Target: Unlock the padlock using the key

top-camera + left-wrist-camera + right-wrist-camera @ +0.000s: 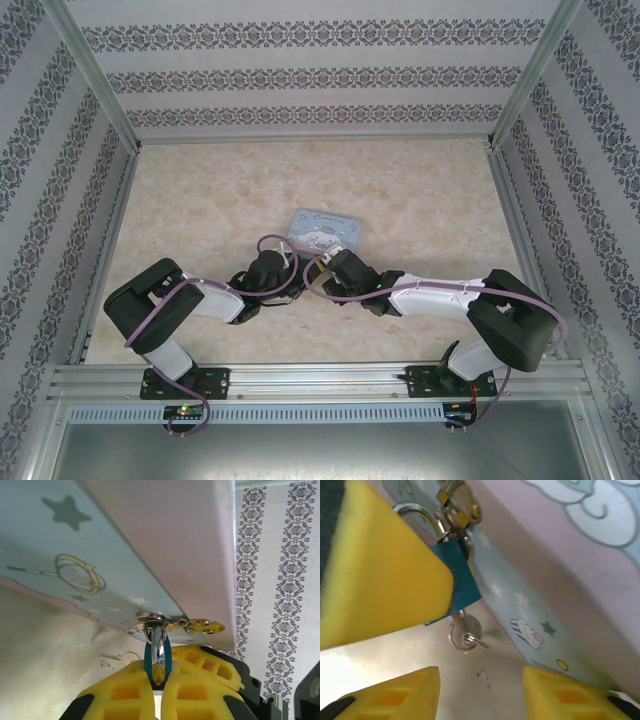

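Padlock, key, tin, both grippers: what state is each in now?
tin: lid shut.
padlock: shackle through the tin's hasp; locked or not, cannot tell.
key: inserted in the padlock's base, not held.
left gripper: shut on the padlock's body.
right gripper: open, not touching the key.

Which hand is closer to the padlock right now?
Left. The left hand is shut on the padlock, which hangs from the tin; the right hand is open, not touching it, short of the key below its body.
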Available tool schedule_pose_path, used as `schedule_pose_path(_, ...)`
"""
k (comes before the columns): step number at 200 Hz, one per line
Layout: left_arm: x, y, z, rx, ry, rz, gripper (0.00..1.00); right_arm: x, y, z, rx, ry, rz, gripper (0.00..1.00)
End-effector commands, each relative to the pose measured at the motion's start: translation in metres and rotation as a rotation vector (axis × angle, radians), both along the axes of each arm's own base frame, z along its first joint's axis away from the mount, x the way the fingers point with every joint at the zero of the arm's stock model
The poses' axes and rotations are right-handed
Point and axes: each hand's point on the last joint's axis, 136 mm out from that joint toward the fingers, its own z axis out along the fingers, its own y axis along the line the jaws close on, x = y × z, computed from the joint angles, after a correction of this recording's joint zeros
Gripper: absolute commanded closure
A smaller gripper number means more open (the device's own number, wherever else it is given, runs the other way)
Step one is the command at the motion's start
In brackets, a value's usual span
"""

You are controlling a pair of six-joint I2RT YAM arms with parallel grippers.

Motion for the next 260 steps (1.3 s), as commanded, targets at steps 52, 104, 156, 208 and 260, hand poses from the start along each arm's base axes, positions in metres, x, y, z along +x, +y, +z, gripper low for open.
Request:
schedule_pose_path(52, 0.004, -0.011, 0.015, -0.047, -0.038, -0.040, 1.00, 0.018, 0.022, 0.016, -0.013, -0.071, 0.028, 0.59)
schedule_pose_path(104, 0.004, -0.014, 0.011, -0.051, -0.032, -0.048, 1.00, 0.023, 0.030, 0.022, -0.008, -0.082, 0.034, 0.86)
schedule_pose_path(156, 0.005, -0.011, 0.006, -0.045, -0.022, -0.030, 1.00, 0.010, 0.034, 0.022, 0.077, 0.025, 0.063, 0.81)
schedule_pose_path(208, 0.005, 0.000, -0.008, 0.035, -0.010, -0.005, 1.00, -0.002, -0.004, 0.034, 0.267, 0.148, -0.081, 0.33)
schedule_pose_path(260, 0.000, 0.009, -0.026, 0.133, 0.003, -0.013, 0.89, -0.007, -0.015, 0.049, 0.530, 0.298, -0.248, 0.24)
